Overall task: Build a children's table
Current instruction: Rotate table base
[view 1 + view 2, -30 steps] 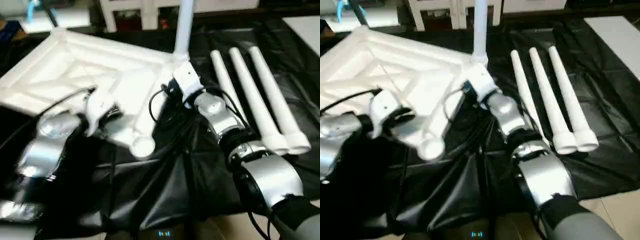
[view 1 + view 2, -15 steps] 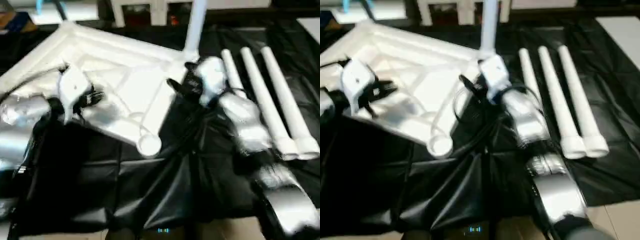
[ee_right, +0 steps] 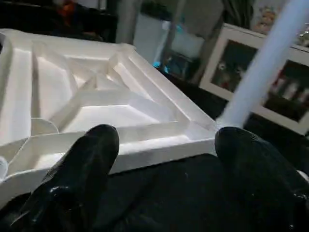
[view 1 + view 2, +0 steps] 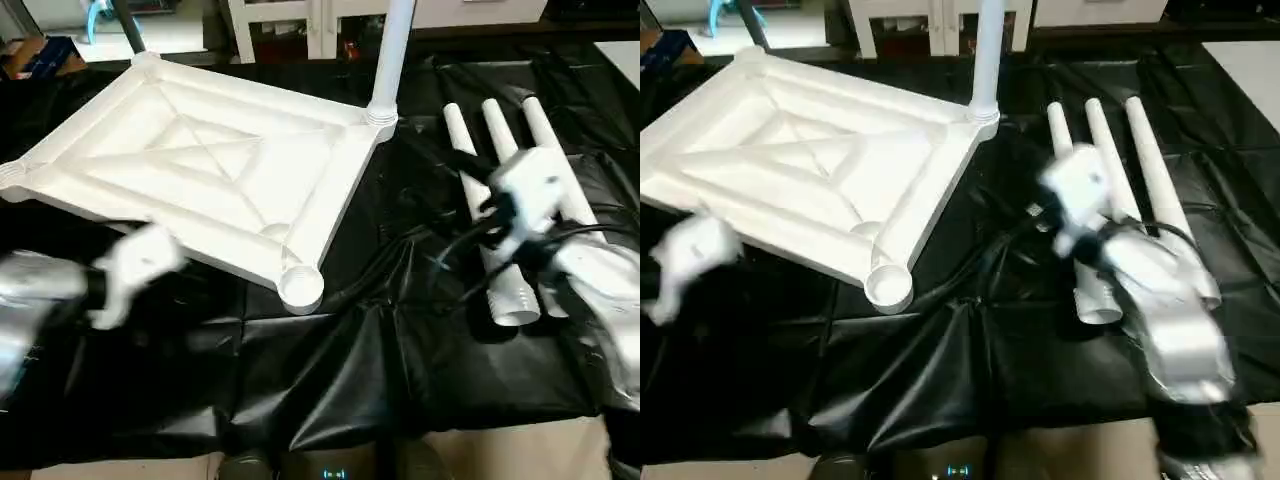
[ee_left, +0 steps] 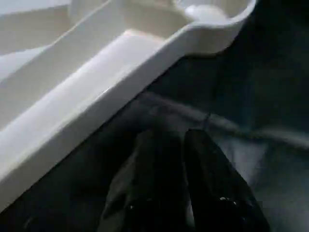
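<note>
Lying upside down on the black sheet (image 4: 330, 390), toward ten o'clock in the head views: the tabletop (image 4: 200, 170), ribbed underside showing an X. Standing upright in its far corner socket at twelve o'clock: one leg (image 4: 390, 55). Sitting empty at the near corner, around six o'clock of the top: a round socket (image 4: 300, 287).

Lying side by side at two o'clock, well apart from the top: three loose legs (image 4: 1145, 180), thin ends pointing away, wide open ends nearest the robot.

Hovering over those loose legs, holding nothing: the right gripper (image 3: 164, 145), jaws spread wide, facing the top's short edge and the standing leg.

Hanging at eight o'clock, just off the top's near edge above the sheet: the left gripper (image 5: 176, 159), jaws nearly pressed together with only a thin gap, pinching nothing.

Showing past the sheet at twelve o'clock: white shelving (image 4: 300, 20).
</note>
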